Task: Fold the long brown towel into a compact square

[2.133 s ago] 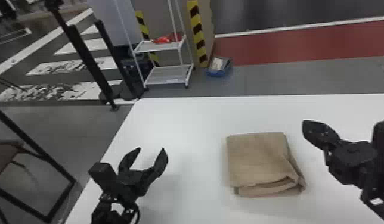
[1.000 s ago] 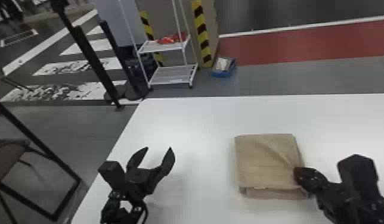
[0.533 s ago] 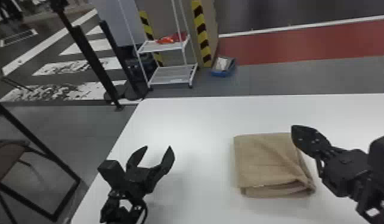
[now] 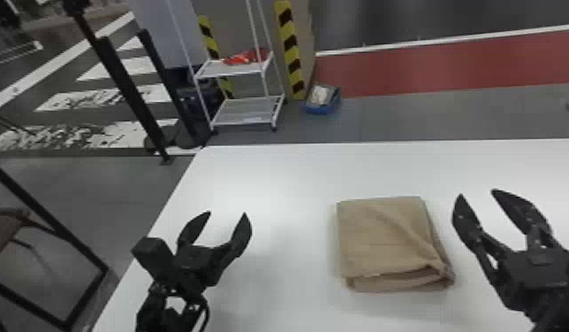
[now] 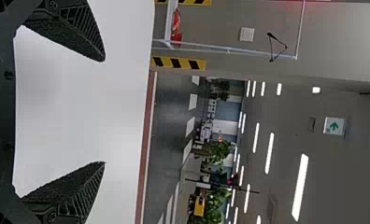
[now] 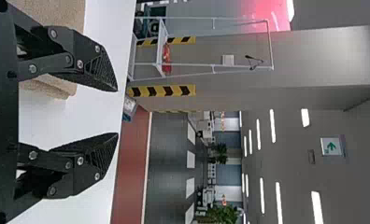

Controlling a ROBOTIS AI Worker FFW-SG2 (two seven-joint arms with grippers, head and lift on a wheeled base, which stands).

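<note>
The brown towel [image 4: 385, 238] lies folded into a compact, roughly square stack on the white table, its layered front edge and right corner slightly loose. To its right, my right gripper [image 4: 478, 196] stands open, apart from the cloth. Well to the towel's left, my left gripper [image 4: 227, 216] is open with nothing between its fingers. In the left wrist view, my left gripper [image 5: 104, 112] has its fingers spread over bare table. In the right wrist view, part of the towel [image 6: 61, 16] appears behind one finger of my right gripper [image 6: 118, 112].
The white table [image 4: 275, 176] extends around the towel, its far edge running behind it. Beyond stand a white shelf rack [image 4: 248, 110], a blue box [image 4: 323, 100] and black posts. A brown chair [image 4: 5, 234] is off the table's left side.
After reaching the towel's right front corner, my right gripper has drawn off to the right and now shows both fingers spread. The towel's front right corner sits looser. The left arm has stayed put lately.
</note>
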